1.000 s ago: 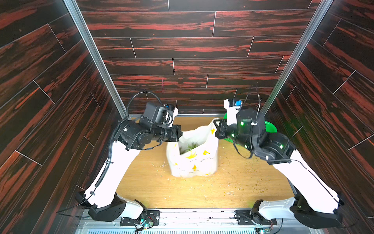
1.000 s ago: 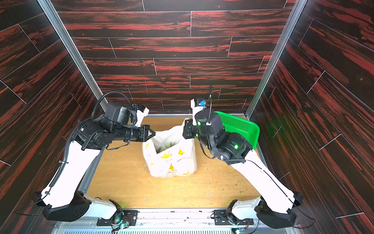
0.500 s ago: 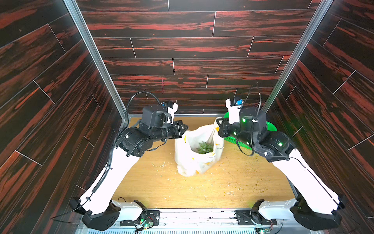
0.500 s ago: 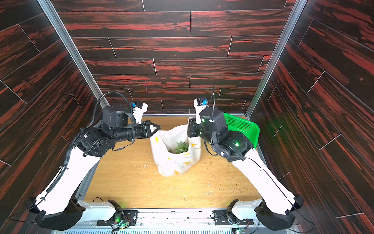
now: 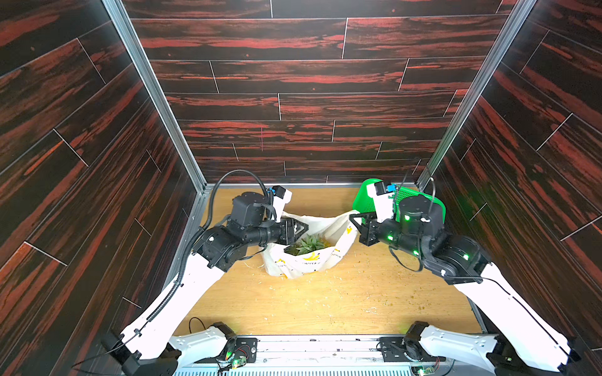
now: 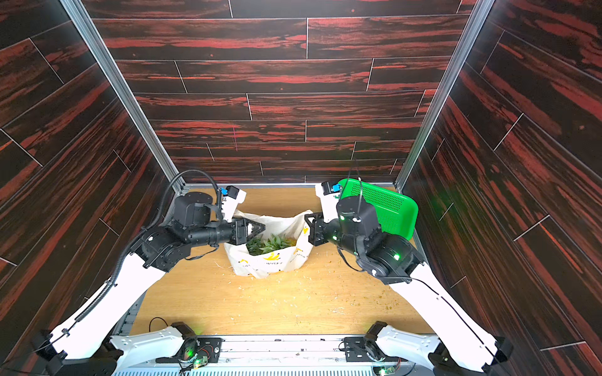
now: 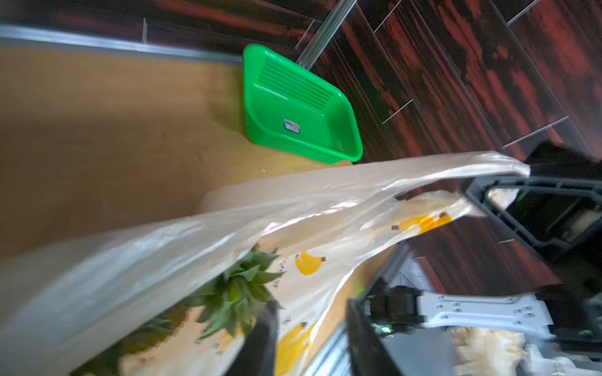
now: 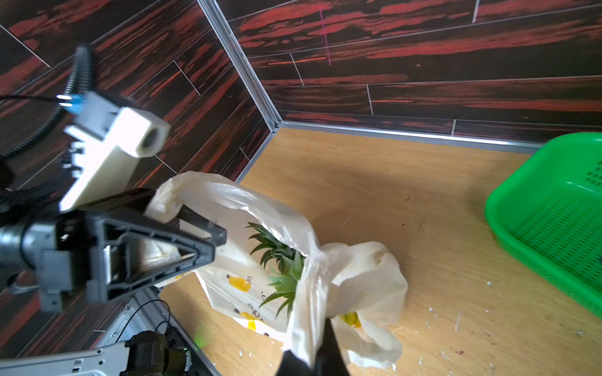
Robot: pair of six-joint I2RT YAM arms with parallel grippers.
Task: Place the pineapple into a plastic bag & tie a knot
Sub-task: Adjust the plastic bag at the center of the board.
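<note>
The white banana-print plastic bag (image 5: 325, 224) (image 6: 270, 260) sits on the wooden table with its mouth open. The pineapple's green crown (image 5: 308, 244) (image 8: 283, 260) shows inside it. My right gripper (image 8: 312, 345) (image 5: 353, 218) is shut on the bag's right handle, pulling it taut. My left gripper (image 7: 312, 306) (image 5: 305, 227) hovers over the bag's left side, fingers apart, with the bag's plastic between them. The left handle loop (image 8: 169, 201) lies between the jaws of that gripper. No knot is in view.
A green perforated basket (image 5: 417, 198) (image 7: 299, 107) stands at the back right corner, just behind my right wrist. Dark wood-pattern walls close in three sides. Small crumbs and shreds lie scattered on the table (image 5: 325, 302) in front of the bag.
The left gripper's jaws have come apart. Both arms have come down, and the bag now sags lower and wider.
</note>
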